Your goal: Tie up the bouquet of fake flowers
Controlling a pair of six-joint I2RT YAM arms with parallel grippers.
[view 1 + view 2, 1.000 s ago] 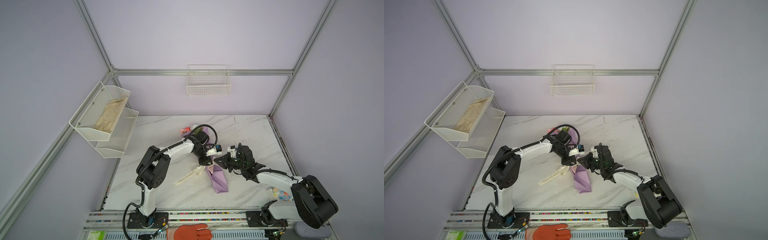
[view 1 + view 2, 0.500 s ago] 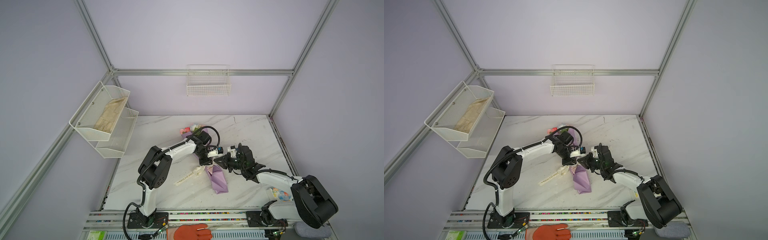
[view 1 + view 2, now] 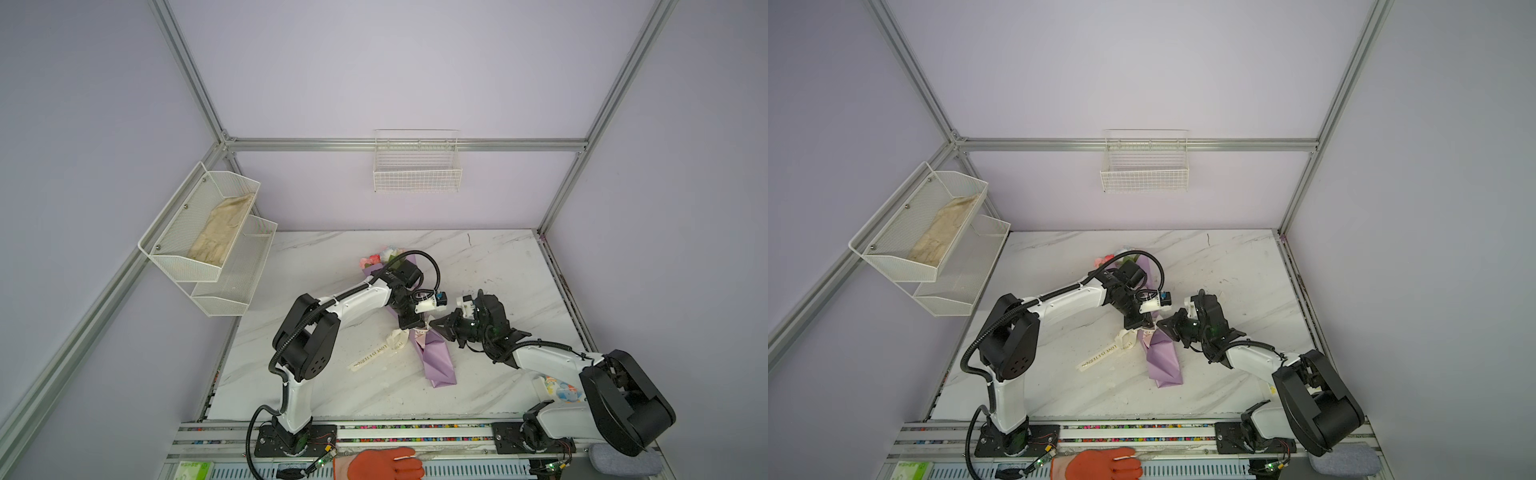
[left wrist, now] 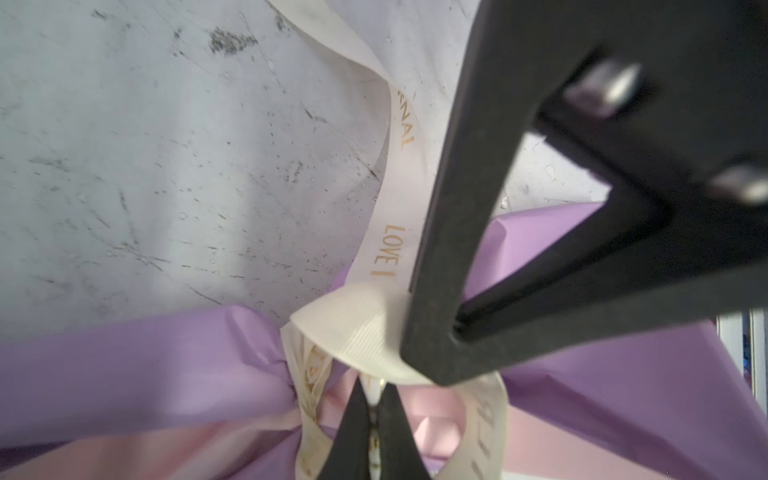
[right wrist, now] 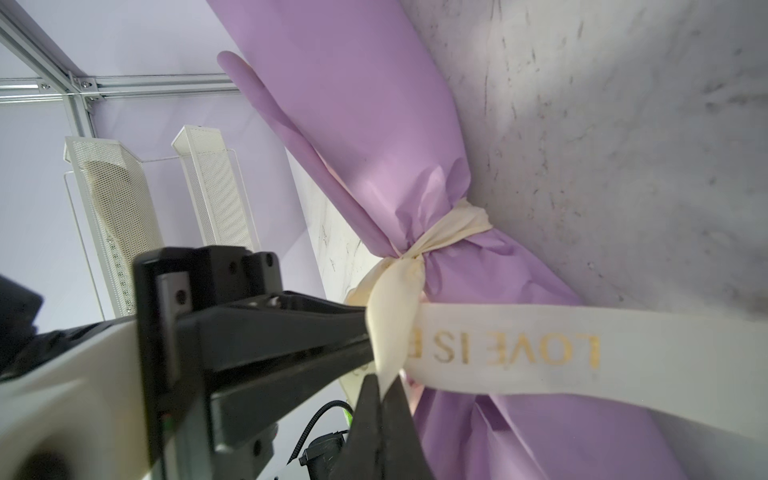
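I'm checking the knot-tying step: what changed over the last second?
The left pincer closed onto the cream ribbon with gold lettering, beside the knot on the lilac paper-wrapped bouquet. The right pincer stayed shut on the same ribbon. The bouquet lies where it was, and neither arm visibly travelled.

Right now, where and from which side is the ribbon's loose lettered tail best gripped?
Probably the ribbon tail where it arches off the table beside the bouquet, coming down from above, jaws across its width. Farther out it lies flat, leaving little to pinch.
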